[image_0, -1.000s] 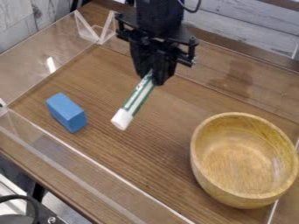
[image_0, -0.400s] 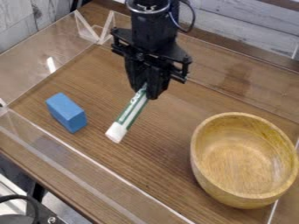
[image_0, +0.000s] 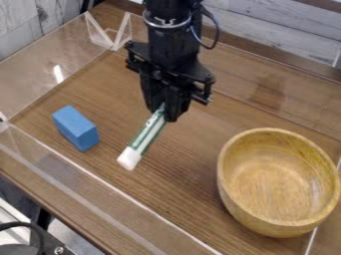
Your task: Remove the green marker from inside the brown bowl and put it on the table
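Camera view, looking down across the table from the front: my gripper points straight down, its black fingers closed on the upper end of the green marker. That marker hangs tilted from my grip, its white lower end angled down toward the near left, close to the wood-grain surface; whether the tip touches the tabletop I cannot tell. Green lettering shows along the barrel just below my fingers, and the top of the marker is hidden between them.

To the near right sits the brown bowl, upright, its hollow showing only bare wood. It stands well apart from the marker and from my gripper. Left of the marker's low end a blue block lies flat on the table, near it yet not touching. Low clear acrylic walls edge the tabletop along the near left side and at the far corner
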Motion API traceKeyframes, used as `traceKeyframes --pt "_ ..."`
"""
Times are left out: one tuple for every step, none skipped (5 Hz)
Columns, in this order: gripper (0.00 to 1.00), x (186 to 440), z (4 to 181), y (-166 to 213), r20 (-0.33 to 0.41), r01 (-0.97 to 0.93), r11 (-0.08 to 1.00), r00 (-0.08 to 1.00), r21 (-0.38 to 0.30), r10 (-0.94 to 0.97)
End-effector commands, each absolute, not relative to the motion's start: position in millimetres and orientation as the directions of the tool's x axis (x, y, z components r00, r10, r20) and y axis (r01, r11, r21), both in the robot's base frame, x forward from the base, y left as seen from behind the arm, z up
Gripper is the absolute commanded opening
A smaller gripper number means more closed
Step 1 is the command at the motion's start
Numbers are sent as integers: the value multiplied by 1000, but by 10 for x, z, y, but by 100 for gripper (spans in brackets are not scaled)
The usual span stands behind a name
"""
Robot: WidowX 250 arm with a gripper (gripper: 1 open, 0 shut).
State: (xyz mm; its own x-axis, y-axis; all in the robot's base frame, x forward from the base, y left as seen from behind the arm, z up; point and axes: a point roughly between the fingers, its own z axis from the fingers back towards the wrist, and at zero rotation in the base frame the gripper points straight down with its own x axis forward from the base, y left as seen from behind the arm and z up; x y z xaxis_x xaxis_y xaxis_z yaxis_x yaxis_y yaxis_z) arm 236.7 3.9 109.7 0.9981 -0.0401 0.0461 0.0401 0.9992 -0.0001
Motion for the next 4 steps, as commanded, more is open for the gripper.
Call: traceKeyframes --pt "0 2400 1128 70 74 40 999 996 7 -41" --pt "0 2397 1087 81 71 43 999 997 7 -43" --pt "0 2399 1054 93 71 45 999 996 8 -45" --pt "0 2406 1021 107 72 45 999 996 9 -46"
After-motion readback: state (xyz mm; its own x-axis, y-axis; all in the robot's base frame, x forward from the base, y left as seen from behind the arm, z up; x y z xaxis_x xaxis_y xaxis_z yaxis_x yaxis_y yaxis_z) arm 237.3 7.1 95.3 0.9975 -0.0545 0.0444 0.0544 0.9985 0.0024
